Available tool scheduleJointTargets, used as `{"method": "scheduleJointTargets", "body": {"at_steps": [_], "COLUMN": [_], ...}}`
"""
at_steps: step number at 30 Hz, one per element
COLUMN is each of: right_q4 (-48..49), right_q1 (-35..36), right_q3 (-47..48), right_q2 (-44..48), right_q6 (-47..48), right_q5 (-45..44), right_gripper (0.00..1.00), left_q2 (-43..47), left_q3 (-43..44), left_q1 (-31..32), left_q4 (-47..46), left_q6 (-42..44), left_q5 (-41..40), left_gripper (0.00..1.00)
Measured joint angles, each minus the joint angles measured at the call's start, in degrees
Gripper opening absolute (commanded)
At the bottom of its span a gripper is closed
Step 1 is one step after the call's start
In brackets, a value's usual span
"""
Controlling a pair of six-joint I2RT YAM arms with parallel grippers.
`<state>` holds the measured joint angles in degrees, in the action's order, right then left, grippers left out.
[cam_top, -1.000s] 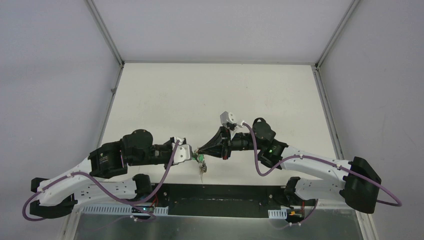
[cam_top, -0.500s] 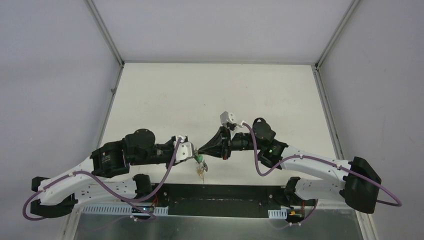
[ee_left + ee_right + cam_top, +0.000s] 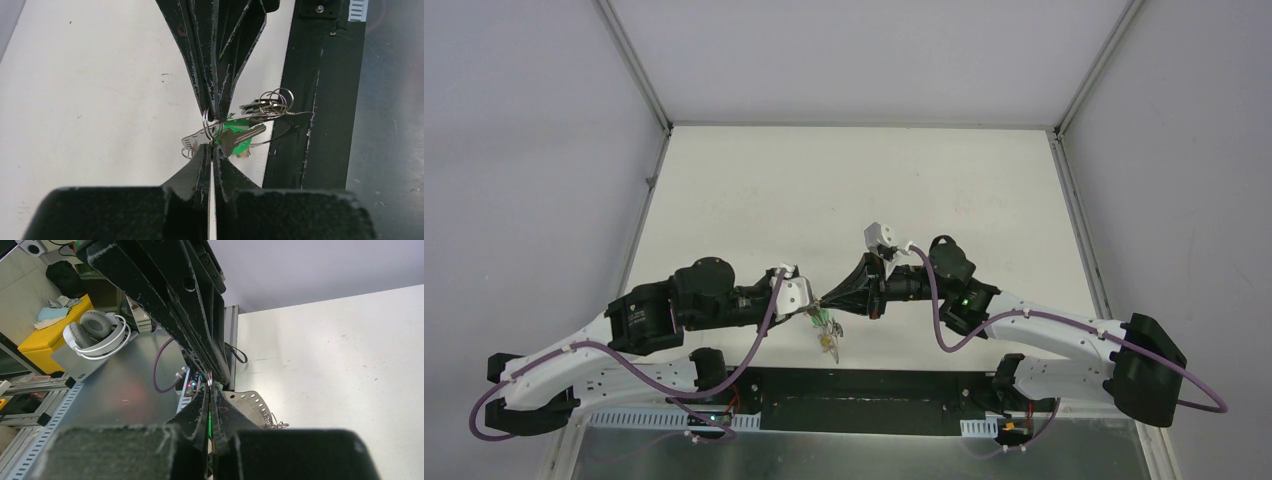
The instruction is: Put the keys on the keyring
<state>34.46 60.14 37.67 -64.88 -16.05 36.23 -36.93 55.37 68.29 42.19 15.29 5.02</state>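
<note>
Right now I am watching both tips meeting at lower centre of the overhead frame. The right end effector is pinching the keys by a wire loop, and the left end effector is sitting fully closed against them. The keyring is hanging down in mid-air over the white counter.

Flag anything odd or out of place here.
Nothing is spilled or visibly broken. One oddity: the keyring hangs in a tangled bunch with the green-capped key, pinched between the left gripper and right gripper, both shut tip to tip.
</note>
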Motion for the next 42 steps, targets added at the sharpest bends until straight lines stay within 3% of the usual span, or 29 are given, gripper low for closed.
{"method": "scheduleJointTargets", "body": {"at_steps": [14, 20, 25, 32, 42], "right_q4": [-0.2, -0.6, 0.0, 0.0, 0.6], "right_q1": [0.0, 0.0, 0.0, 0.1, 0.1], "right_q3": [0.0, -0.1, -0.1, -0.1, -0.1], "right_q2": [0.0, 0.0, 0.0, 0.0, 0.0], "right_q6": [0.0, -0.1, -0.1, -0.2, -0.4], "right_q5": [-1.1, -1.7, -2.2, -2.4, -0.7], "right_gripper": [0.00, 0.00, 0.00, 0.00, 0.00], "left_q2": [-5.4, -5.4, -1.6, 7.4, 9.0], "left_q3": [1.4, 1.4, 0.0, -4.5, -9.5], "left_q1": [0.0, 0.0, 0.0, 0.0, 0.0], "left_q4": [1.3, 1.6, -0.3, -5.9, -12.8], "left_q6": [-6.9, -10.6, -12.7, -15.0, -14.5], "left_q5": [-0.1, -0.1, -0.8, -3.5, -3.5], "left_gripper": [0.00, 0.32, 0.45, 0.41, 0.34]}}
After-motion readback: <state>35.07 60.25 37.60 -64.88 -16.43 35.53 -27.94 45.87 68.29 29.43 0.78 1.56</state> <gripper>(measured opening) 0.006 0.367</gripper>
